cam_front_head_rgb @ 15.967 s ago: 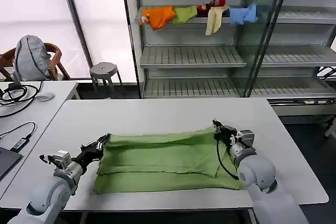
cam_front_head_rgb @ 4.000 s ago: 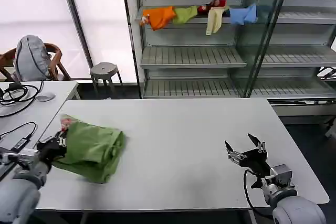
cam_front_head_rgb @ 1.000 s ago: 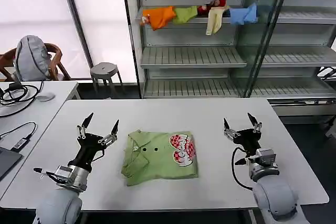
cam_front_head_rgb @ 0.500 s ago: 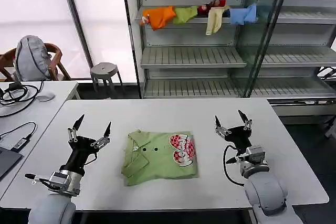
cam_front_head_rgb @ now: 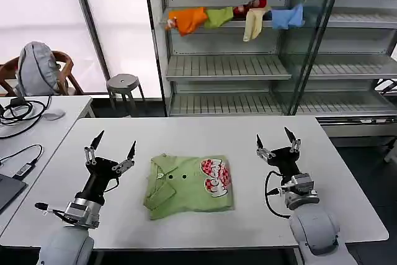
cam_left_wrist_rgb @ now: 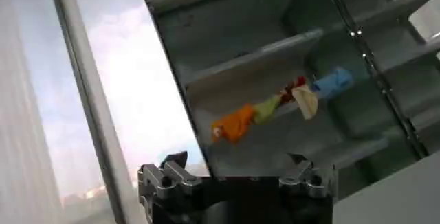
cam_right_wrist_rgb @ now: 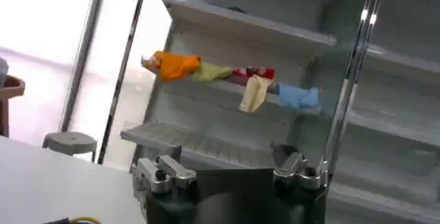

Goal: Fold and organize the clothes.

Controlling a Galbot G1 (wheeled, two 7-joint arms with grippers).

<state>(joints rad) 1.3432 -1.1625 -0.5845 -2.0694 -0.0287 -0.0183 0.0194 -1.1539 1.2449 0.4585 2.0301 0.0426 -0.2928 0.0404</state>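
light: bright daylight from windows (cam_front_head_rgb: 118, 17) | glare: panes blown white | shadows: soft, faint

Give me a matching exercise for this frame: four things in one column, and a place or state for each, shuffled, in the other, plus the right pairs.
Things:
1. polo shirt
2. left gripper
3. right gripper
4. small orange garment

Places or states:
A. open, raised above the table on the shirt's right
B. hanging on a middle shelf of the rack behind the table
C. folded, lying flat at the middle of the table, chest print up
D. open, raised above the table on the shirt's left

Pairs: 1-C, 2-D, 3-A, 4-B
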